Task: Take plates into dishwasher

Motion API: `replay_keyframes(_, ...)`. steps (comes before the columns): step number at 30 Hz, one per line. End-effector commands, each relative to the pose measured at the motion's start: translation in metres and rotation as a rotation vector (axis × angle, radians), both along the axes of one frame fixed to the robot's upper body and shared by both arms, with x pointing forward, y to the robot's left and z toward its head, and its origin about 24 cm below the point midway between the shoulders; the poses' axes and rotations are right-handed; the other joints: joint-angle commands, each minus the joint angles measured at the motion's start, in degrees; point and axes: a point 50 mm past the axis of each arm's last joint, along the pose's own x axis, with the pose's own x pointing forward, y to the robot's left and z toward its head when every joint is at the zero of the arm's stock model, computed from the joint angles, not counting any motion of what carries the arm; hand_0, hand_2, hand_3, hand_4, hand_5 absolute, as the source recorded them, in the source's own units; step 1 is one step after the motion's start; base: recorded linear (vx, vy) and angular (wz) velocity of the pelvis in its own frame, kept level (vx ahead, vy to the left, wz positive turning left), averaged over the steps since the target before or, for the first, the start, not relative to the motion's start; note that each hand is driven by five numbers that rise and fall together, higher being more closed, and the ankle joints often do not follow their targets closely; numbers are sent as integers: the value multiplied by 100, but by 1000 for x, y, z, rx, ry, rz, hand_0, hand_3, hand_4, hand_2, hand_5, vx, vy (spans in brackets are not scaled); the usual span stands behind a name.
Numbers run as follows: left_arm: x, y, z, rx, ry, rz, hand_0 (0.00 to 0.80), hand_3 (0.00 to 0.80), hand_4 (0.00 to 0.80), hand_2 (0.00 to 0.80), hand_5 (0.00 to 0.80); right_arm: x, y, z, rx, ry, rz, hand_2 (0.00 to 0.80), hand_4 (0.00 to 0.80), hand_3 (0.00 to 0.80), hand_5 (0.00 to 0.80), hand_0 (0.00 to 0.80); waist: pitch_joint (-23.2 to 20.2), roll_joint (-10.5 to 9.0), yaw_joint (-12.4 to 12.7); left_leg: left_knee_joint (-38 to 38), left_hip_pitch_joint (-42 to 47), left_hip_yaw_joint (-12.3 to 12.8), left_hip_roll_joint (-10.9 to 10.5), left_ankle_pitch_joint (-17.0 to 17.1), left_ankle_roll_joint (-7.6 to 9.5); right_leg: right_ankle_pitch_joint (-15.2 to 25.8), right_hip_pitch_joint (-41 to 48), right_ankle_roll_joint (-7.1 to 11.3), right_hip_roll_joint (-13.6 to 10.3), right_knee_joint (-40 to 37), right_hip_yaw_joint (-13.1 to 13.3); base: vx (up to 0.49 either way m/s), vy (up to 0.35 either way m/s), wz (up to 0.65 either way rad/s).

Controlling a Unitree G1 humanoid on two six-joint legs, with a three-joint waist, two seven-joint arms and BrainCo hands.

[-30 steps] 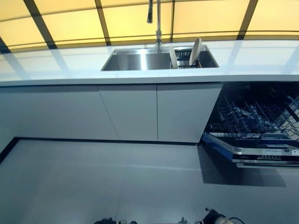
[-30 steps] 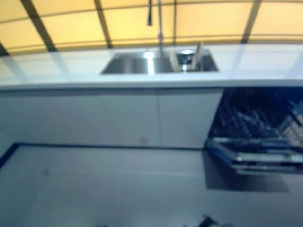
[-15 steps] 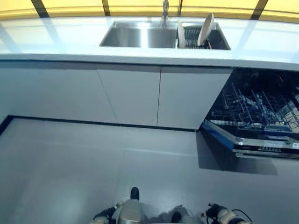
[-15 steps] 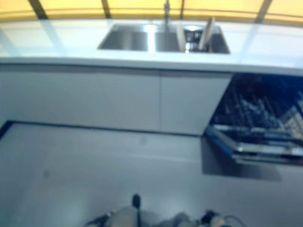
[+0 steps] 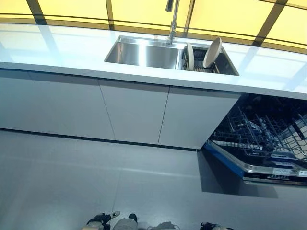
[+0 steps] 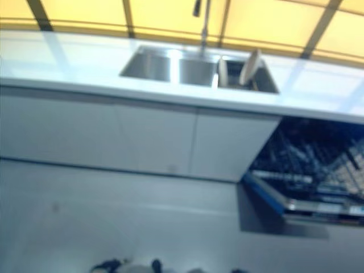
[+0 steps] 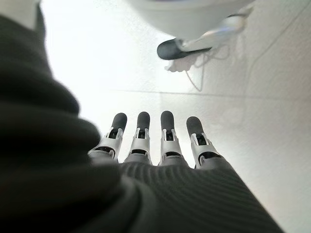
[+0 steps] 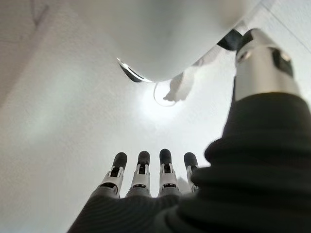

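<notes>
You see the dishwasher (image 5: 268,148) cut off by the right edge, its racks a dark tangle. The two plates (image 5: 211,51) in the sink (image 5: 144,52) are partly hidden by its wall.

Two pale plates (image 5: 206,51) stood on edge in a rack in the sink's right basin at one o'clock, while the dishwasher (image 5: 261,139) at three o'clock gaped open, racks showing.

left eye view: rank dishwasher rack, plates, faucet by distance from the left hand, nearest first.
Left hand hangs low at the bottom edge, open.
1. Dishwasher rack: pulled out, lower right under the counter.
2. Plates: upright in the sink's right basin.
3. Faucet: behind the sink, by the window.
</notes>
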Motion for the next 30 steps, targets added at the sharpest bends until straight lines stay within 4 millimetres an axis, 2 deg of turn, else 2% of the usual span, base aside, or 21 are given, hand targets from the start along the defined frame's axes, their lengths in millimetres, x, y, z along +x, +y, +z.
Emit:
replay_keyframes(1,5,2,1,30,29,-46,0,0,0,0,0,10,-28,8,-108,-81,-92,0,0,0,0,0,25,297,-298,64,-305,-459,-5,415,10,1276,-555,3,334,-791,-23,285,-14,51)
replay_keyframes(2,4,2,1,29,29,-47,0,0,0,0,0,10,-28,8,-109,-82,-93,0,0,0,0,0,57,290,-336,43,-221,-484,-21,397,0,1274,-564,3,315,-877,-66,458,-107,47)
replay_keyframes(3,4,4,2,24,31,-57,0,0,0,0,0,11,-33,10,-122,-101,-101,0,0,0,0,0,129,266,-526,-41,166,-638,-98,186,-44,1652,-1159,67,274,-1590,-108,364,-144,10)
replay_keyframes(4,4,4,2,19,33,-63,0,0,0,0,0,11,-35,10,-127,-107,-108,0,0,0,0,0,187,239,-628,-56,337,-756,-154,44,-51,1871,-1307,146,253,-1901,-74,552,-228,25)
replay_keyframes(5,3,5,2,12,33,-68,0,0,0,0,0,11,-37,11,-137,-122,-119,0,0,0,0,0,229,153,-787,-16,536,-913,-253,-206,-69,2361,-1652,290,163,-2587,26,464,-189,49)
replay_keyframes(7,3,6,2,2,36,-73,0,0,0,0,0,15,-41,13,-156,-147,-122,0,0,0,0,0,344,193,-928,205,770,-1092,-207,-557,-38,2406,-1880,300,179,-2982,44,469,-185,74)
replay_keyframes(8,0,6,1,-3,36,-70,0,0,0,0,0,17,-42,14,-162,-152,-119,0,0,0,0,0,380,166,-950,457,859,-1183,-224,-812,-10,2397,-1909,246,135,-2893,74,310,-129,62)
replay_keyframes(9,-1,6,1,-4,37,-70,0,0,0,0,0,17,-42,14,-163,-153,-117,0,0,0,0,0,392,166,-953,518,873,-1196,-217,-875,-7,2396,-1897,238,129,-2866,66,353,-228,51)
replay_keyframes(10,-6,6,0,-13,42,-65,0,0,0,0,0,22,-41,15,-173,-182,-104,0,0,0,0,0,411,57,-938,979,913,-1167,-190,-1261,9,2270,-1820,218,-20,-2700,-18,347,-270,49)
replay_keyframes(11,-10,5,-2,-11,46,-64,0,0,0,0,0,26,-40,17,-176,-205,-52,0,0,0,0,0,413,1,-950,1247,925,-1129,-147,-1457,-18,2293,-1829,239,-106,-2586,-20,407,-317,51)
replay_keyframes(13,-17,2,-4,-27,57,-21,0,0,0,0,0,36,-34,19,-162,-225,56,0,0,0,0,0,395,-25,-1001,1291,1198,-1096,70,-1689,-72,2273,-2086,295,-129,-1865,97,251,-194,48)
replay_keyframes(16,-24,-2,-6,-47,85,-49,0,0,0,0,0,56,-25,25,-24,-295,96,0,0,0,0,0,408,-73,-921,1059,1251,-1026,214,-1438,-189,2212,-1815,289,-108,-1919,-3,191,-157,40)
replay_keyframes(20,-19,7,-3,-14,89,-55,0,0,0,0,0,81,-18,35,-4,-386,147,0,0,0,0,0,386,10,-841,542,1192,-1083,219,-1138,-268,2165,-1824,295,-22,-2077,-85,98,-82,-9)
replay_keyframes(24,-16,4,-3,-21,97,-106,0,0,0,0,0,86,-12,36,12,-382,171,0,0,0,0,0,383,136,-815,129,1290,-1064,273,-961,-299,2080,-1894,308,-3,-1960,-285,116,-37,-6)
replay_keyframes(27,-13,0,-4,-12,102,-158,0,0,0,0,0,93,4,38,116,-377,237,0,0,0,0,0,376,213,-807,-41,1375,-1141,325,-900,-355,1952,-1923,277,10,-1824,-366,137,-58,-9)
replay_keyframes(30,-6,5,0,-5,93,-106,0,0,0,0,0,116,34,56,321,-374,416,0,0,0,0,0,309,179,-844,182,1524,-1077,464,-1066,-496,1761,-1999,170,-41,-1525,-534,118,-82,1)
